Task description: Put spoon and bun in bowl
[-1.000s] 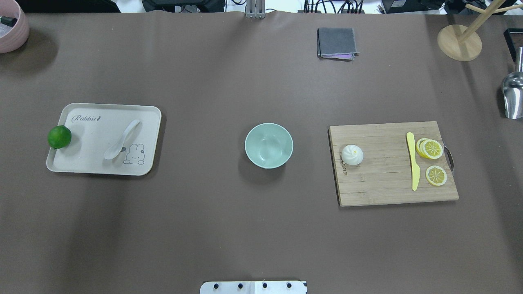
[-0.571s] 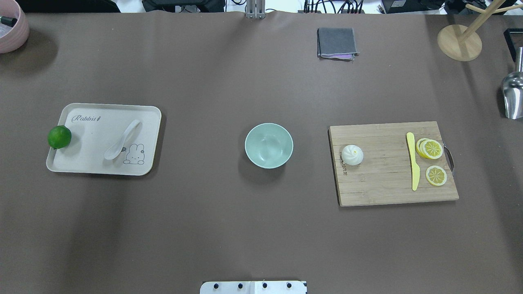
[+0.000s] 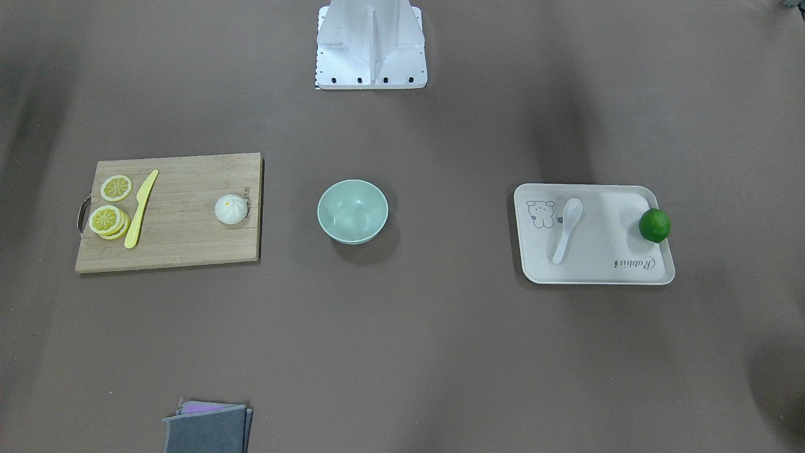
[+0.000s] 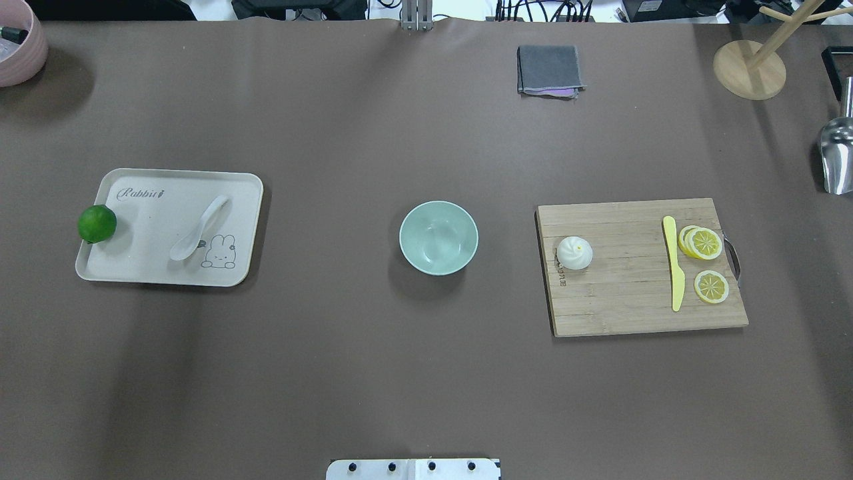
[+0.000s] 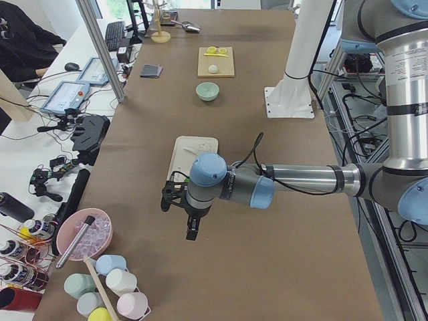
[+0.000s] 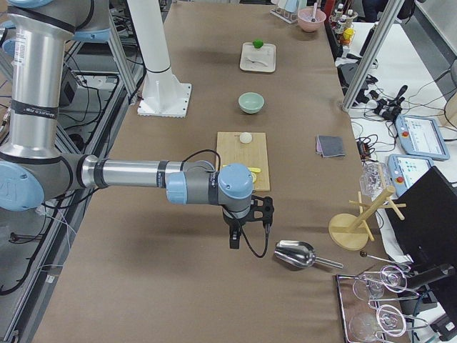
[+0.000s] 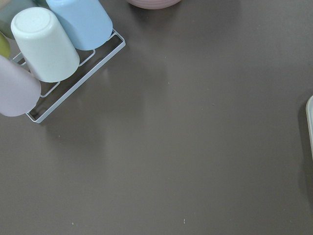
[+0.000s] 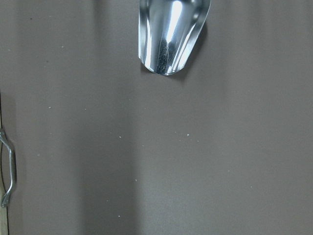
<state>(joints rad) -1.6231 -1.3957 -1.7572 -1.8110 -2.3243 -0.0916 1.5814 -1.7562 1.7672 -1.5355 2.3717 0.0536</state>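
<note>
The white spoon (image 4: 198,229) lies on a cream tray (image 4: 133,270) at the table's left, scoop toward the robot; it also shows in the front view (image 3: 567,229). The white pleated bun (image 4: 574,253) sits on the left end of a wooden cutting board (image 4: 626,307). The mint-green bowl (image 4: 438,237) stands empty at the table's middle. My left gripper (image 5: 191,231) shows only in the exterior left view, beyond the tray's outer end. My right gripper (image 6: 233,239) shows only in the exterior right view, past the board. I cannot tell whether either is open.
A green lime (image 4: 97,223) rests on the tray's left rim. A yellow knife (image 4: 674,263) and lemon slices (image 4: 703,243) lie on the board. A metal scoop (image 4: 836,157), a wooden stand (image 4: 749,69), a grey cloth (image 4: 549,70) and a pink bowl (image 4: 20,47) line the edges.
</note>
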